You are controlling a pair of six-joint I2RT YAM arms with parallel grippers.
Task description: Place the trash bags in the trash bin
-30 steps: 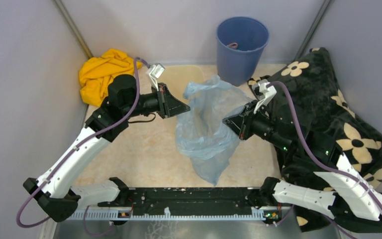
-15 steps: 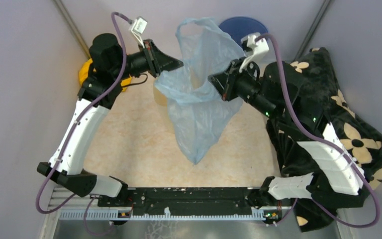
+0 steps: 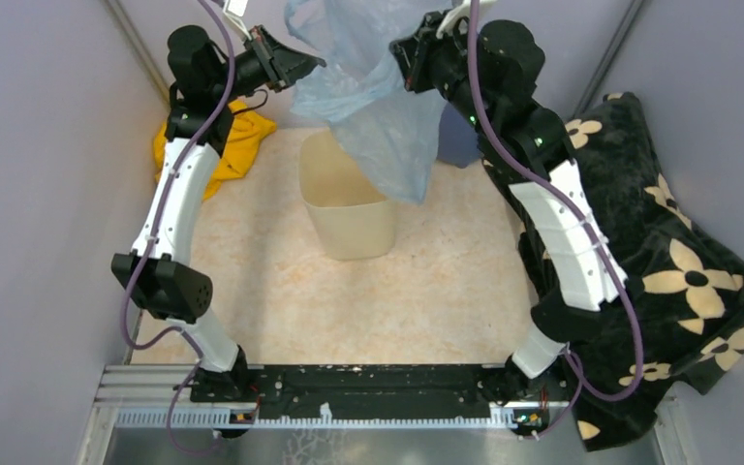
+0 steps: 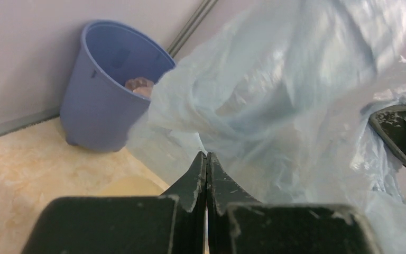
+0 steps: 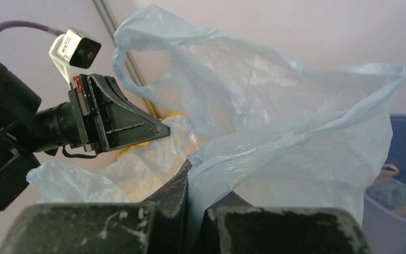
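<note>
Left gripper [image 3: 307,66] and right gripper [image 3: 403,50] both pinch the thin pale-blue plastic trash bag [image 3: 380,126] up high, and it hangs lengthwise between them, tail dangling over the cream plastic trash bin [image 3: 354,234], toward its right edge.

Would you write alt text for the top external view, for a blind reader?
The left tool and right tool hold a translucent pale-blue plastic bag spread between them above an open cream plastic bin. A crumpled yellow cloth lies left; a black flowered blanket right.
</note>
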